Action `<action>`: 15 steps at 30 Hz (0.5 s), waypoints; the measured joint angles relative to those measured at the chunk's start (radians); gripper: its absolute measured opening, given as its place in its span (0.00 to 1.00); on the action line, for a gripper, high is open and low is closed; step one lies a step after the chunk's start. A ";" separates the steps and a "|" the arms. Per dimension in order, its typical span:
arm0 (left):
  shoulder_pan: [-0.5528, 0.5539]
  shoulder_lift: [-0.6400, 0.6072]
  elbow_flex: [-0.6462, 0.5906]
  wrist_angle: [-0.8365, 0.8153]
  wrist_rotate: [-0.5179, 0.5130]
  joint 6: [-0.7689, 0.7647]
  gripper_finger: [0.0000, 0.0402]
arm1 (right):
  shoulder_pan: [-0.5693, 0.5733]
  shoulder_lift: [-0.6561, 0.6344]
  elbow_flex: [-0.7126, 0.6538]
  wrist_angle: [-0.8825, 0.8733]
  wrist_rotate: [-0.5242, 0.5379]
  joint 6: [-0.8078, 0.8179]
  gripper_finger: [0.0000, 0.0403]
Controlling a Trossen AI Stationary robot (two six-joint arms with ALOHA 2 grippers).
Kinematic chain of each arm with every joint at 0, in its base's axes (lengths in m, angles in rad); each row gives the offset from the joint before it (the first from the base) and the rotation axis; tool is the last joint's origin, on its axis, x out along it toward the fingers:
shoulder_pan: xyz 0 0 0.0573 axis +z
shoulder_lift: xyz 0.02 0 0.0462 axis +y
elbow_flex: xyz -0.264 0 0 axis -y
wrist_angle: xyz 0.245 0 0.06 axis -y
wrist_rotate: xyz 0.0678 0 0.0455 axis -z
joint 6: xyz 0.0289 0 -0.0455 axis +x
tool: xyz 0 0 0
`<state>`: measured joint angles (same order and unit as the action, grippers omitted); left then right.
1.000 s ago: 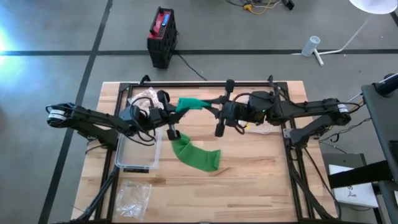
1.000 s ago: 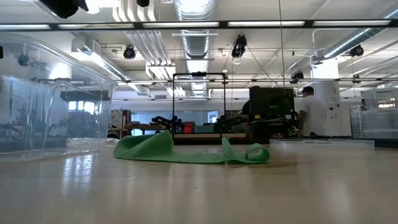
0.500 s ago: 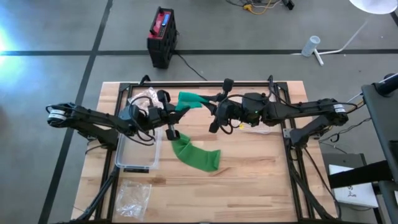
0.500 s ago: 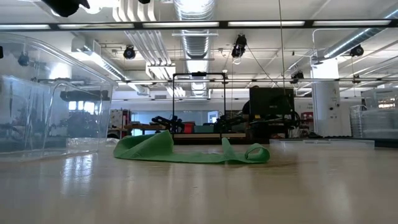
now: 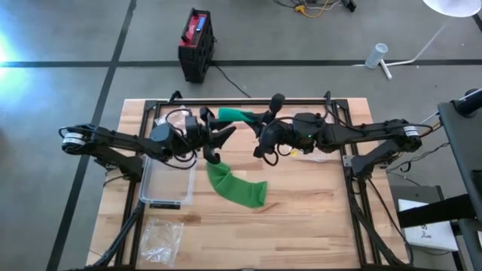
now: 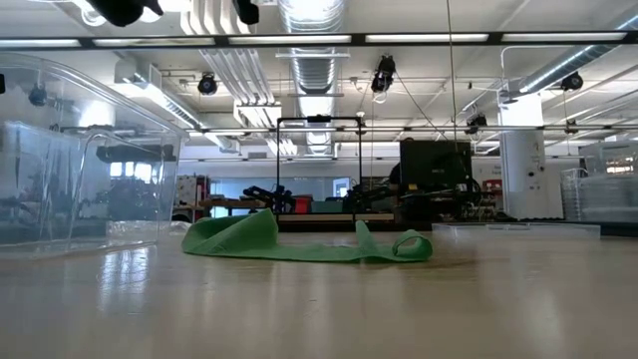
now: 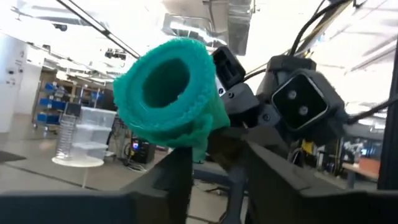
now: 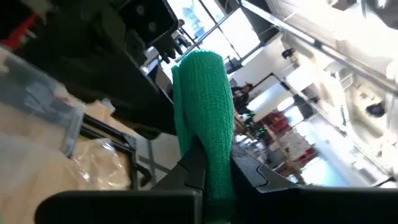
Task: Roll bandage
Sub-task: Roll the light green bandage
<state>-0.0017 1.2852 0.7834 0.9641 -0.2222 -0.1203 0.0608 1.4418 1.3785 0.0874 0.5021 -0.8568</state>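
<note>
Wooden planks make up the table [image 5: 301, 218], the largest thing here, with both dark arms reaching in over its far half from either side. Against its left edge sits a clear plastic bin [image 5: 167, 183], and a crumpled clear bag [image 5: 160, 237] lies at the near left corner. A green cloth is next in size: it lies in folds on the wood just right of the bin, and the elastic bandage is a separate teal roll, which is held up in the air between the two grippers near the table's far edge. The right gripper [image 5: 263, 135] is clenched on that roll; its wrist view shows the green cylinder [image 8: 205, 118] standing up out of its closed fingers. The left gripper [image 5: 217, 141] sits just beside the roll with its jaws parted; in its own wrist view the hollow end of the roll [image 7: 168, 87] faces it, and the fingers [image 7: 177, 174] appear to stand clear of the cloth, so it seems to have let go. This looks like the regrasp between turns of the winding step, with most of the bandage rolled up. The next move likely calls for the left gripper to take a fresh hold on the roll, keeping tension so the winding does not slacken.
</note>
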 joint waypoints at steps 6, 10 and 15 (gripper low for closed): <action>0.002 -0.001 0.000 0.018 0.000 -0.031 0.52 | 0.000 0.000 0.000 0.000 0.000 -0.062 0.06; 0.011 0.000 0.000 0.023 0.000 -0.086 0.59 | 0.000 0.000 0.000 -0.003 0.003 -0.102 0.06; 0.018 0.000 0.000 0.030 -0.002 -0.108 0.63 | 0.000 0.007 0.000 -0.006 -0.001 -0.171 0.06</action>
<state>0.0162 1.2850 0.7834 0.9936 -0.2245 -0.2287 0.0612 1.4485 1.3785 0.0814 0.5016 -1.0280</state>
